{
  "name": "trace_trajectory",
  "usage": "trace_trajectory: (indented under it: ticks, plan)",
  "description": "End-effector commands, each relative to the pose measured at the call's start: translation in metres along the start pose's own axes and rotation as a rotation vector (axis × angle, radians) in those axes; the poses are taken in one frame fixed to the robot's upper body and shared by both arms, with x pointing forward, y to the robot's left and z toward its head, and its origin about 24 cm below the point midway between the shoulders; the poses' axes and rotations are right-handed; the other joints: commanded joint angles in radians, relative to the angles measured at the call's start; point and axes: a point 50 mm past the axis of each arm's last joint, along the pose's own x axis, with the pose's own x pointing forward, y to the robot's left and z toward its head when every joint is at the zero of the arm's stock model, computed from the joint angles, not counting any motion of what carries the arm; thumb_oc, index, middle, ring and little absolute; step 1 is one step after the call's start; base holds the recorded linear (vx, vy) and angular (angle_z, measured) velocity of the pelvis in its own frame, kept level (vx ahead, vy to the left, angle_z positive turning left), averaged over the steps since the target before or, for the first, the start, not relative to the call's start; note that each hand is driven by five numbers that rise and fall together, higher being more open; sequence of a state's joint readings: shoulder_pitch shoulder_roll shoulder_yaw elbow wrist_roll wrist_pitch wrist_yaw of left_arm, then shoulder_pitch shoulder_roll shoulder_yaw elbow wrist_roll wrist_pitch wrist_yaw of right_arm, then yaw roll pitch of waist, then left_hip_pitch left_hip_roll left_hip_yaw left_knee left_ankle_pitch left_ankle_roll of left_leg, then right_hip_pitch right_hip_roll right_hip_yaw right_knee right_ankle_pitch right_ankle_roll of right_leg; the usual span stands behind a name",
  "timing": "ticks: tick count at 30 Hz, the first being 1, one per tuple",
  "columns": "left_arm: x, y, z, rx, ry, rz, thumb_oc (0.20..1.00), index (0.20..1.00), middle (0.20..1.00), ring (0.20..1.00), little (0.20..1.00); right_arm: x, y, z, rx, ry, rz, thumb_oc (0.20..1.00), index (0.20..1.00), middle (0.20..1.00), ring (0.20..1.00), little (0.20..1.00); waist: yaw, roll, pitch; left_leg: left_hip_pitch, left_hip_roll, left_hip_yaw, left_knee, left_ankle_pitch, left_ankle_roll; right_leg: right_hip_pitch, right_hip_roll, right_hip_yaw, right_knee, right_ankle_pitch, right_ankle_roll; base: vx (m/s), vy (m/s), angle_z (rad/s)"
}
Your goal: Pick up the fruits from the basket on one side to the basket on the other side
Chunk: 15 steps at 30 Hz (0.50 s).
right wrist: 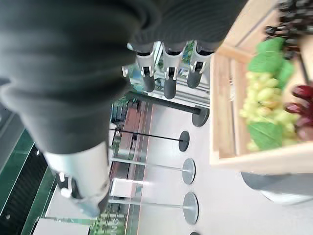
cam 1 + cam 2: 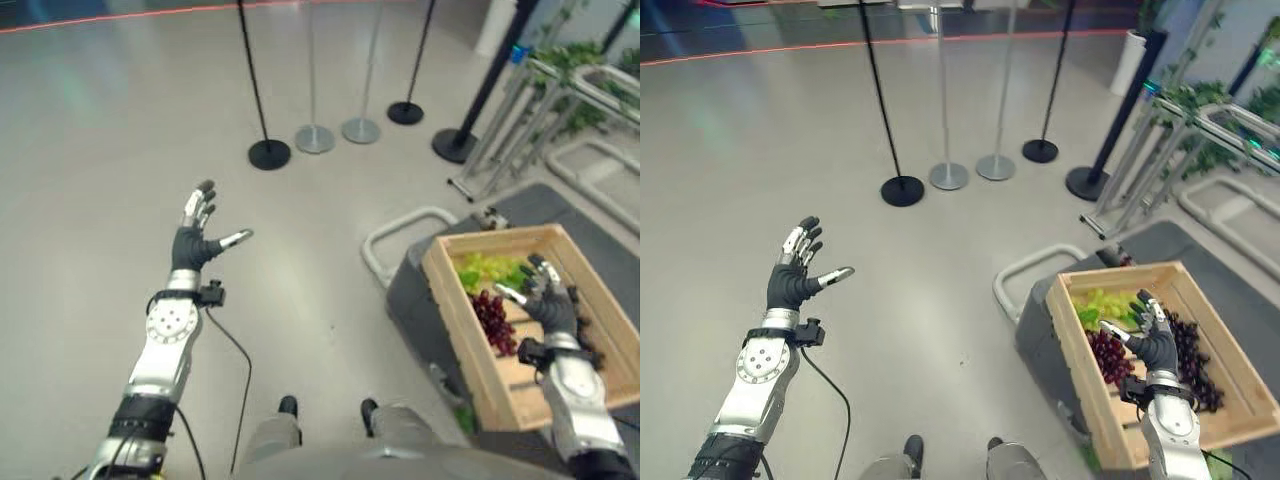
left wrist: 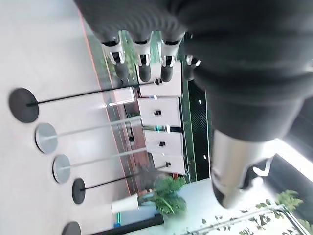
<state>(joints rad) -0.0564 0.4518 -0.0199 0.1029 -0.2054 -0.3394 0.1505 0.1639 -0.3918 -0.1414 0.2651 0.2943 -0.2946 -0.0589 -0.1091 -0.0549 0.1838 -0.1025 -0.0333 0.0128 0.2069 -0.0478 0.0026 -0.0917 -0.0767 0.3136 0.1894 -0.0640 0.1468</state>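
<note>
Wooden crate (image 2: 1080, 330) under spread right robot hand (image 2: 1155, 342)

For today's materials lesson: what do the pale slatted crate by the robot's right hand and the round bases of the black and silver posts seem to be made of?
The pale slatted crate looks like unfinished light wood: matte, with separate boards and slats. The black round bases look like painted or coated metal, dark and smooth. The silver round bases look like bare brushed metal, grey with a dull sheen. The post materials are guesses from look alone.
</note>
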Motion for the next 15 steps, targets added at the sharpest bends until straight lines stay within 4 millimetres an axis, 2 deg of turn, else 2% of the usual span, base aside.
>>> trace_trajectory:
  ticks: [1,2,3,4,5,7,8,10,11,12,15]
  plan:
    - [0.010,0.015,0.029,0.098,-0.163,0.035,1.000,1.000,1.000,1.000,1.000,0.018,0.001,0.033,0.003,-0.154,0.005,1.000,1.000,1.000,1.000,1.000,-0.007,-0.028,-0.004,0.021,0.035,0.016,0.051,-0.095,-0.020,0.015,-0.055,0.043,-0.049,0.079,0.109,-0.07,0.214,-1.41]
    - [0.010,0.015,0.029,0.099,-0.163,0.034,1.000,1.000,1.000,1.000,1.000,0.018,0.001,0.033,0.003,-0.154,0.005,1.000,1.000,1.000,1.000,1.000,-0.006,-0.028,-0.006,0.020,0.035,0.018,0.049,-0.094,-0.020,0.013,-0.055,0.044,-0.050,0.081,0.109,-0.10,0.183,-0.97]
    - [0.011,0.015,0.031,0.094,-0.173,0.040,1.000,1.000,1.000,1.000,1.000,0.016,0.002,0.032,-0.002,-0.151,0.013,1.000,1.000,1.000,1.000,1.000,-0.023,-0.035,0.003,0.023,0.033,0.041,0.047,-0.094,-0.020,-0.002,-0.070,0.045,-0.064,0.146,0.115,-0.16,0.191,-0.79]
    - [0.013,0.015,0.033,0.089,-0.181,0.056,1.000,1.000,1.000,1.000,1.000,0.016,0.004,0.033,-0.002,-0.154,0.022,1.000,1.000,1.000,1.000,1.000,-0.035,-0.035,0.005,0.023,0.042,0.082,0.034,-0.097,-0.025,-0.041,-0.096,0.012,-0.125,0.230,0.115,-0.21,0.295,-0.72]
    - [0.014,0.015,0.033,0.097,-0.183,0.059,1.000,1.000,1.000,1.000,1.000,0.018,0.006,0.035,-0.002,-0.166,0.024,1.000,1.000,1.000,1.000,1.000,-0.031,-0.030,0.012,0.029,0.051,0.117,0.028,-0.103,-0.021,-0.080,-0.121,-0.087,-0.169,0.230,0.115,-0.20,0.289,-0.94]
    - [0.012,0.016,0.033,0.116,-0.179,0.050,1.000,1.000,1.000,1.000,1.000,0.018,0.008,0.036,0.005,-0.168,0.027,1.000,1.000,1.000,1.000,1.000,-0.023,-0.017,0.011,0.039,0.057,0.145,0.009,-0.093,-0.018,-0.079,-0.138,-0.245,-0.171,0.192,0.082,-0.13,0.251,-1.03]
    - [0.012,0.016,0.033,0.119,-0.179,0.052,1.000,1.000,1.000,1.000,1.000,0.018,0.009,0.035,0.007,-0.168,0.032,1.000,1.000,1.000,1.000,1.000,-0.014,-0.011,0.009,0.046,0.058,0.169,-0.011,-0.082,-0.014,-0.070,-0.132,-0.335,-0.129,0.150,0.054,-0.15,0.214,-1.29]
    - [0.009,0.020,0.032,0.112,-0.169,0.062,1.000,1.000,1.000,1.000,1.000,0.017,0.011,0.035,-0.001,-0.167,0.046,1.000,1.000,1.000,1.000,1.000,-0.003,-0.013,-0.003,0.071,0.051,0.221,-0.073,-0.053,-0.017,-0.035,-0.114,-0.439,-0.079,0.102,0.038,-0.17,0.162,-1.28]
    - [0.006,0.021,0.031,0.091,-0.159,0.072,1.000,1.000,1.000,1.000,1.000,0.018,0.015,0.037,0.003,-0.176,0.060,1.000,1.000,1.000,1.000,1.000,0.024,-0.009,-0.014,0.092,0.065,0.297,-0.108,-0.044,-0.013,-0.001,-0.113,-0.588,-0.004,0.043,0.012,-0.13,0.102,-0.82]
    - [0.006,0.021,0.031,0.091,-0.158,0.072,1.000,1.000,1.000,1.000,1.000,0.018,0.015,0.037,0.003,-0.176,0.060,1.000,1.000,1.000,1.000,1.000,0.025,-0.010,-0.012,0.096,0.064,0.298,-0.110,-0.044,-0.014,0.000,-0.113,-0.586,0.000,0.040,0.012,-0.11,0.068,-1.17]
    - [-0.002,0.027,0.028,0.088,-0.138,0.095,1.000,1.000,1.000,1.000,1.000,0.023,0.020,0.039,-0.003,-0.179,0.082,1.000,1.000,1.000,1.000,1.000,0.058,-0.009,-0.028,0.134,0.079,0.398,-0.131,-0.064,-0.013,0.045,-0.113,-0.742,0.076,-0.018,0.011,0.00,0.003,-1.46]
